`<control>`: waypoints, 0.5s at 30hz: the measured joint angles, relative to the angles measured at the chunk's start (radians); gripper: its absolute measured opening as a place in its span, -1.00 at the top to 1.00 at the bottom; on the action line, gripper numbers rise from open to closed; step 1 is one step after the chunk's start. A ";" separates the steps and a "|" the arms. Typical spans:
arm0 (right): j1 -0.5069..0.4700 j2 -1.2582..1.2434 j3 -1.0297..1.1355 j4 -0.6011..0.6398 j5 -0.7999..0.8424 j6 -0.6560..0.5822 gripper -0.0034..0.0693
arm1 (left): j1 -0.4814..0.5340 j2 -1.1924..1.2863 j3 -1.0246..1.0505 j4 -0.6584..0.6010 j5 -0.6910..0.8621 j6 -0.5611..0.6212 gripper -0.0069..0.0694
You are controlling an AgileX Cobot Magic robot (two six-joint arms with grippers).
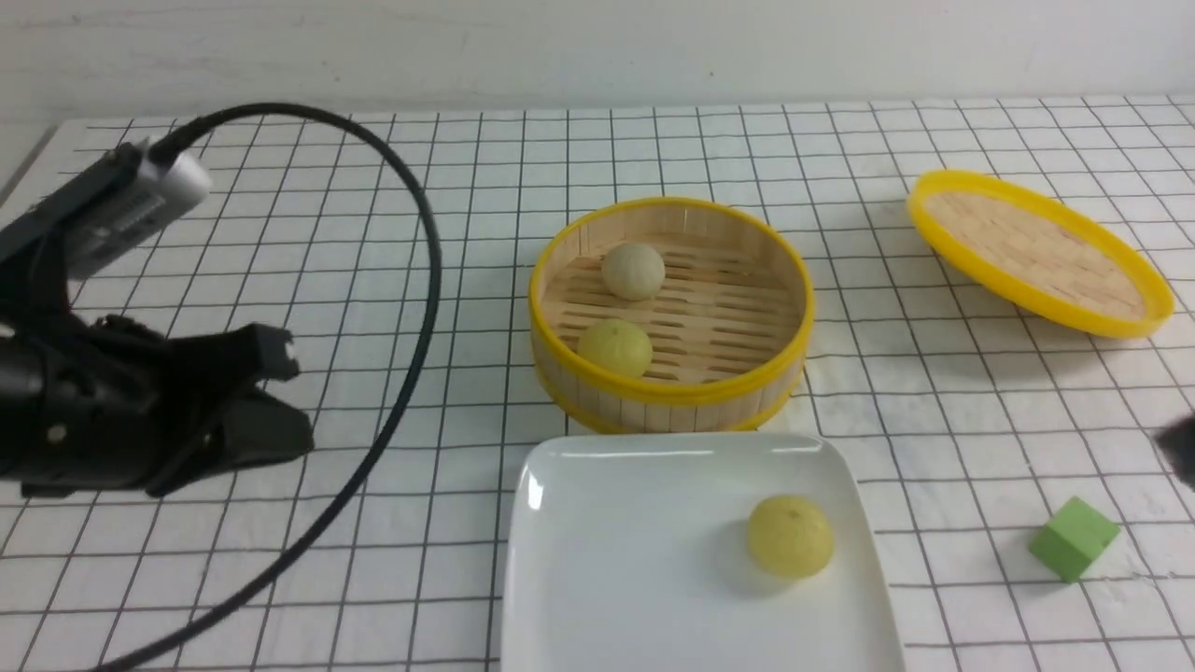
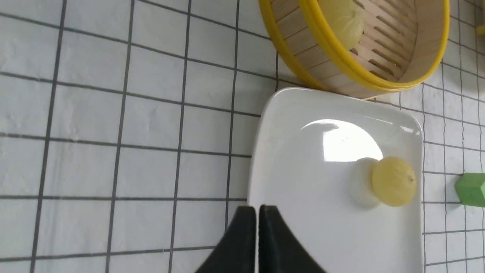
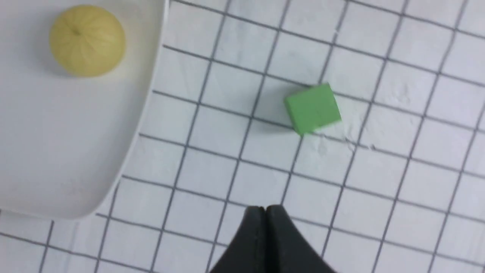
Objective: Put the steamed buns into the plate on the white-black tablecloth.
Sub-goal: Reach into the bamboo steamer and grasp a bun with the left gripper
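Two grippers wait for you, both with fingers together: your left gripper [image 2: 258, 208] left of the plate [image 1: 653, 560], which holds one bun [image 1: 790, 536]; two buns [image 1: 624, 308] in the steamer [image 1: 672, 394] behind; your right gripper [image 3: 264, 208] far right.

A plain whitish surface [image 1: 597, 51] spans the background behind everything.

We hold our left arm [image 1: 140, 373] bent in from the left, its black cable looping wide beside it. Our left gripper [image 2: 258, 208] and right gripper [image 3: 264, 208] are both shut. Of our right arm [image 1: 1178, 448], only a dark, blurred bit shows at the right edge of the front view.
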 joint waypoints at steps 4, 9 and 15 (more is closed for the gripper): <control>-0.010 -0.176 0.165 -0.001 -0.068 0.000 0.95 | -0.108 0.188 -0.136 0.001 -0.024 0.010 0.81; -0.010 -0.299 0.302 -0.001 -0.184 0.000 0.95 | -0.249 0.484 -0.428 0.048 0.001 0.016 0.74; -0.010 -0.314 0.343 0.001 -0.245 0.000 0.94 | -0.351 0.728 -0.727 0.202 0.095 -0.079 0.42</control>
